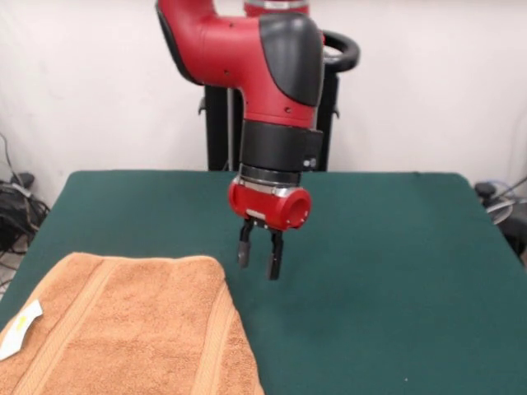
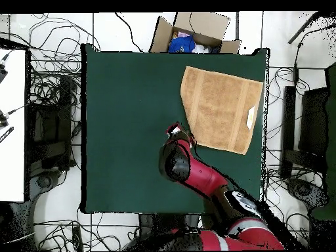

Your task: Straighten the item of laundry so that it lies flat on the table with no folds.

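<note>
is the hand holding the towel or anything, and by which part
Nothing is held. The hand hangs open and empty above the dark green felt table, beside the orange-tan terry cloth towel, not touching it.

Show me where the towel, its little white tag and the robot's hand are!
towel [image 1: 132, 329], front view, middle of the orange cloth.
white tag [image 1: 20, 327], front view, middle of the tag at the towel's edge.
hand [image 1: 258, 257], front view, between the two black fingertips.
</note>
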`<action>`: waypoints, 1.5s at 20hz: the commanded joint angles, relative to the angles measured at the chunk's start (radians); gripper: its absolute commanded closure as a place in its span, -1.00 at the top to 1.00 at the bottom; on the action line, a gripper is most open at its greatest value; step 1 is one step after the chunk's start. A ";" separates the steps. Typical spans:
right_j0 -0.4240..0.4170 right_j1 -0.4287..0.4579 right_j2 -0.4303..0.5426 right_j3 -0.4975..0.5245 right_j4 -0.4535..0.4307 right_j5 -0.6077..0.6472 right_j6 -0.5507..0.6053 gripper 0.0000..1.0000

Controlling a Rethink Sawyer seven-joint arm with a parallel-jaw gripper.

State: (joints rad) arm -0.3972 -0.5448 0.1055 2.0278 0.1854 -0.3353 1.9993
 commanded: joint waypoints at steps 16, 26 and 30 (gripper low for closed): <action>0.189 0.151 -0.260 -0.095 0.246 0.112 0.101 1.00; 0.200 0.143 -0.275 -0.112 0.207 0.121 0.093 1.00; 0.192 0.149 -0.261 -0.112 0.198 0.104 0.108 1.00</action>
State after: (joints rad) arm -0.2180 -0.4138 -0.1602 2.0099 0.3468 -0.3351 1.9993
